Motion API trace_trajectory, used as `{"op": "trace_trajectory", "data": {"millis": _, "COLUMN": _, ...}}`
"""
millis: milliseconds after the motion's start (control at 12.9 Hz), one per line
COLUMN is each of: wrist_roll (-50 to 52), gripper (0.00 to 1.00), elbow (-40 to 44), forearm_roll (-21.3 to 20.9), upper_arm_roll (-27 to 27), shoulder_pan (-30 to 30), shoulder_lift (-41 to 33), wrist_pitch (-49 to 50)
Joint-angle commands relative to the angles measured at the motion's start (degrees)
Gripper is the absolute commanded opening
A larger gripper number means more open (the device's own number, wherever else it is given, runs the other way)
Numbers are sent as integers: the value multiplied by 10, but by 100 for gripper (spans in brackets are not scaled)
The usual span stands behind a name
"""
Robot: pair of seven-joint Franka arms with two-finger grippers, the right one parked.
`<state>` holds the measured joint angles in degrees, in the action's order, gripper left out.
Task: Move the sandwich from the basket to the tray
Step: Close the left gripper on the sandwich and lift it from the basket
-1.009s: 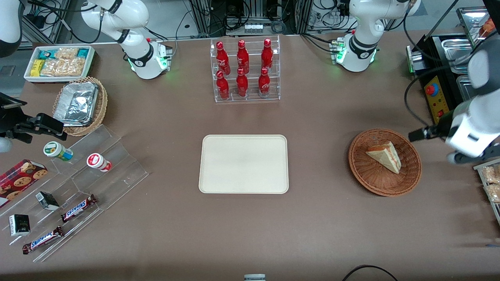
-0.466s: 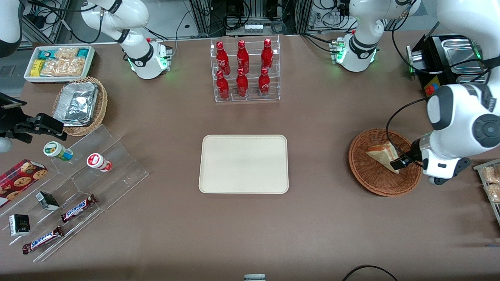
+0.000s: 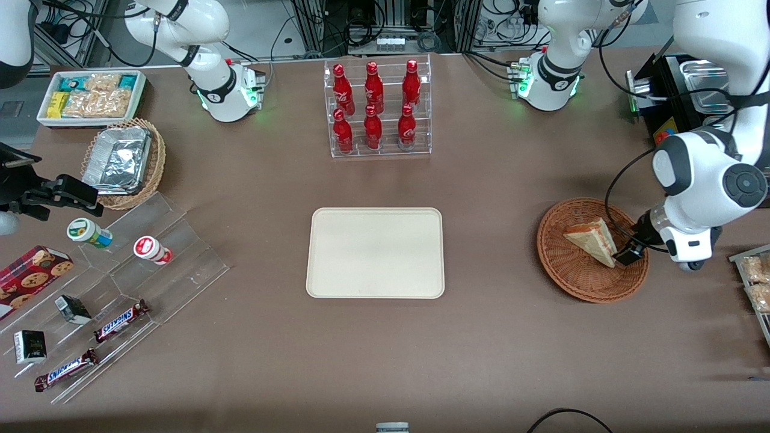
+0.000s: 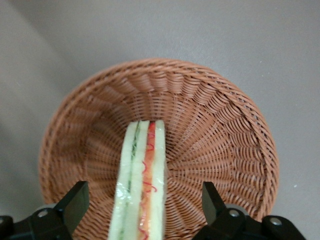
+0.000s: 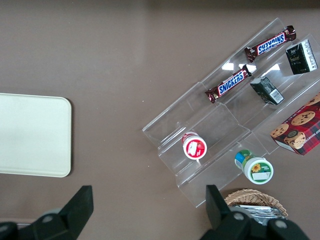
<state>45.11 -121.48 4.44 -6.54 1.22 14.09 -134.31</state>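
Observation:
The sandwich (image 3: 592, 240) is a pale bread wedge lying in the round reddish-brown wicker basket (image 3: 571, 282) toward the working arm's end of the table. My left gripper (image 3: 625, 246) is low over the basket at the sandwich's cut side. In the left wrist view the gripper (image 4: 142, 196) is open: its black fingers (image 4: 76, 196) stand one on each side of the sandwich (image 4: 142, 170), with a gap at each side. Red and green filling shows between the bread layers. The basket (image 4: 215, 105) surrounds them. The cream tray (image 3: 376, 252) lies bare at the table's middle.
A clear rack of red bottles (image 3: 379, 108) stands farther from the front camera than the tray. A black box with a red button (image 3: 668, 138) sits beside the working arm. Acrylic steps with snack bars and cups (image 3: 120, 282) fill the parked arm's end.
The left arm has swung in from the table's edge and come down to the basket. Its gripper now straddles the sandwich, which has not moved.

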Motion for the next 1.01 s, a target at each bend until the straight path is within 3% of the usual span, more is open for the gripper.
{"op": "trace_trajectory", "data": {"millis": 0, "wrist_roll": 30, "gripper": 100, "elbow": -18, "forearm_roll": 14, "upper_arm_roll": 0, "shoulder_pan": 9, "shoulder_lift": -8, "wrist_pitch": -15}}
{"op": "trace_trajectory", "data": {"millis": 776, "wrist_roll": 45, "gripper": 98, "elbow": -50, "forearm_roll": 13, "upper_arm_roll": 0, "shoulder_pan": 33, "shoulder_lift": 41, "wrist_pitch": -42}}
{"op": "trace_trajectory", "data": {"millis": 853, "wrist_roll": 51, "gripper": 90, "elbow": -49, "forearm_roll": 13, "upper_arm_roll": 0, "shoulder_pan": 40, "shoulder_lift": 47, "wrist_pitch": -47}}
{"op": "trace_trajectory", "data": {"millis": 931, "wrist_roll": 51, "gripper": 71, "elbow": -48, "forearm_roll": 13, "upper_arm_roll": 0, "shoulder_pan": 40, "shoulder_lift": 50, "wrist_pitch": -47}}
